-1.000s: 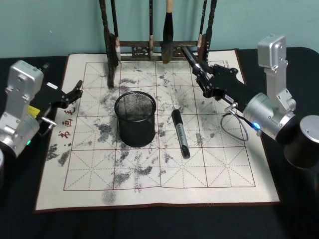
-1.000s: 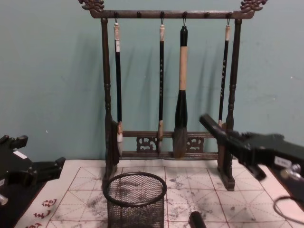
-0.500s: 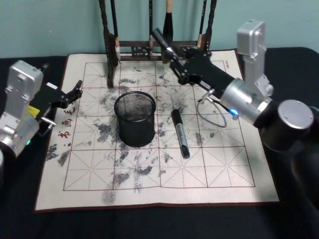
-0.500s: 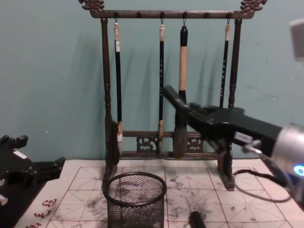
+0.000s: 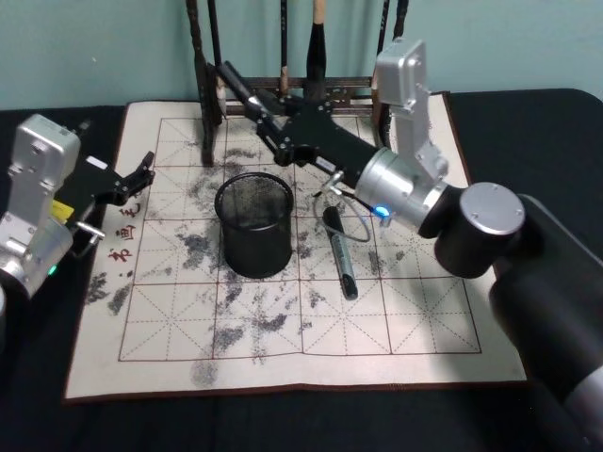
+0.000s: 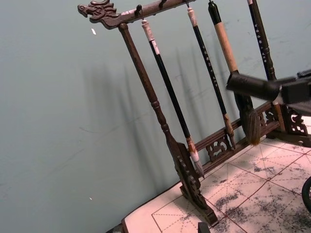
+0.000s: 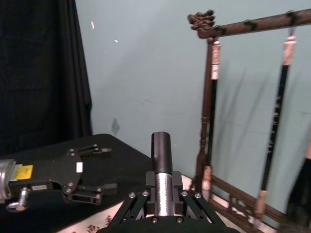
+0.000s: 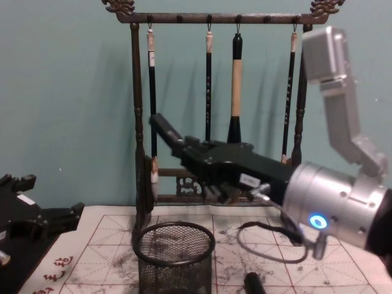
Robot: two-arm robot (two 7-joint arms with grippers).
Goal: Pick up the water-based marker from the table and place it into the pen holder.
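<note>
Marker: clamped between the jaws of the right gripper, cap end jutting out on a slant. It hangs above and behind the holder, not yet over its mouth.

Step in hand, as judged: carry to the holder. You want the marker's low end brought over the rim's centre and the body tipped nearer upright. Lower it inside the mesh before you let the jaws part, because a slanted drop may catch the rim or tip the cup.

Rack: stands just behind, and its hanging brushes are close to the marker's raised end. Draw back from it, don't swing toward it.

Cable: loops under the right wrist, near the holder, so mind a snag.

Second marker: lies flat on the mat, just right of the holder.

Left gripper: parked at the mat's left edge over the table, jaws apart and holding nothing.
</note>
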